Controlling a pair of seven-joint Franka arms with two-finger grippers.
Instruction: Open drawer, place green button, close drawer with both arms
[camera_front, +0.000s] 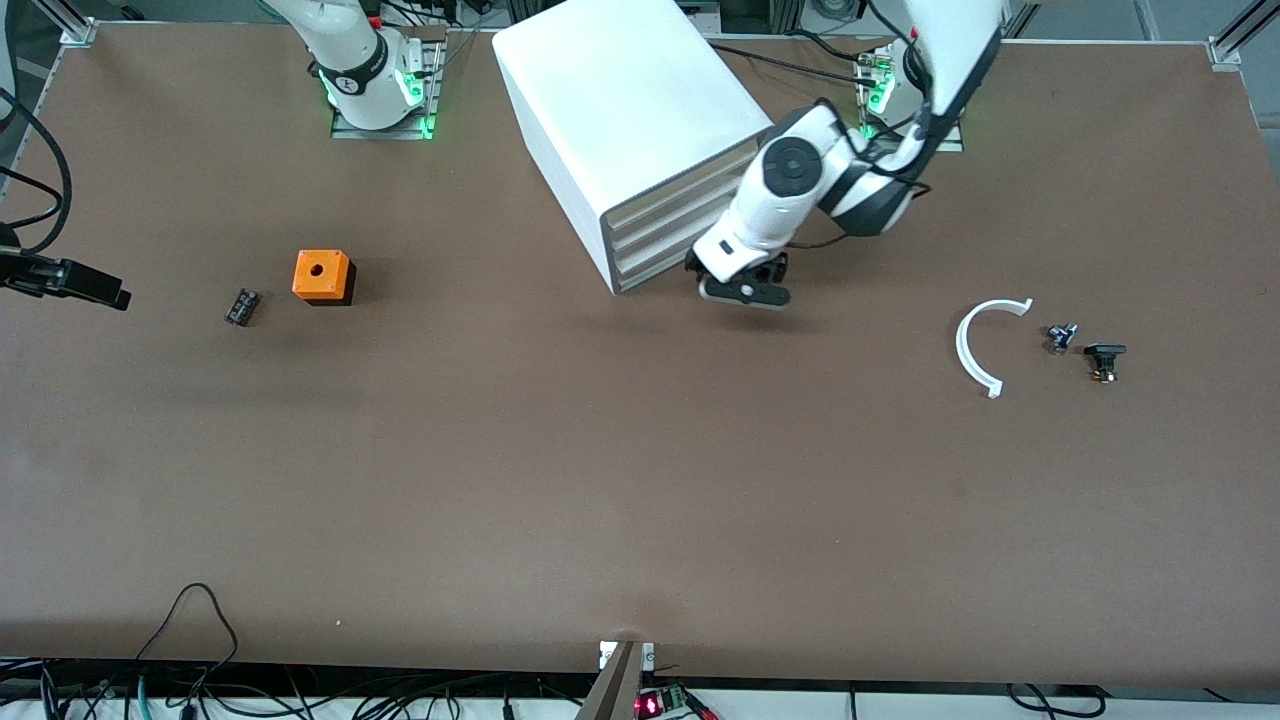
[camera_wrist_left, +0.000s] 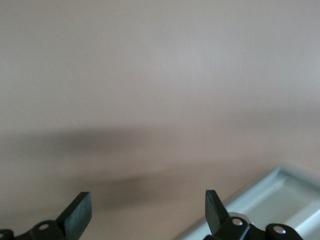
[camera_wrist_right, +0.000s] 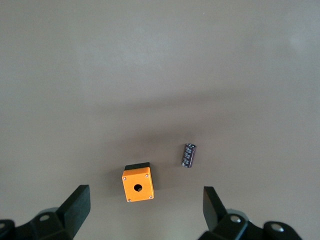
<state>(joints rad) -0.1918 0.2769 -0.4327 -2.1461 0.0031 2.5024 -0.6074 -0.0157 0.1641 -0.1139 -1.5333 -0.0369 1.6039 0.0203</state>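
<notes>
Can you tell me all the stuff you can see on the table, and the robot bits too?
Cabinet: one, white, four drawers, between the two arm bases.
Bottom drawer: one, white, at the left hand.
Orange cube: one, with a hole, toward the right arm's end.
Small black part: one, beside the cube.
Curved strip: one, white, toward the left arm's end.
Small dark parts: two, beside the strip; no green cap shows.
Table: one, brown.
Left hand: black, open, at the bottom drawer's front.
Right hand: black, open, over the cube.

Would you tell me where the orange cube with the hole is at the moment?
The orange cube sits toward the right arm's end of the table, beside a small black part, below the open right gripper.
</notes>
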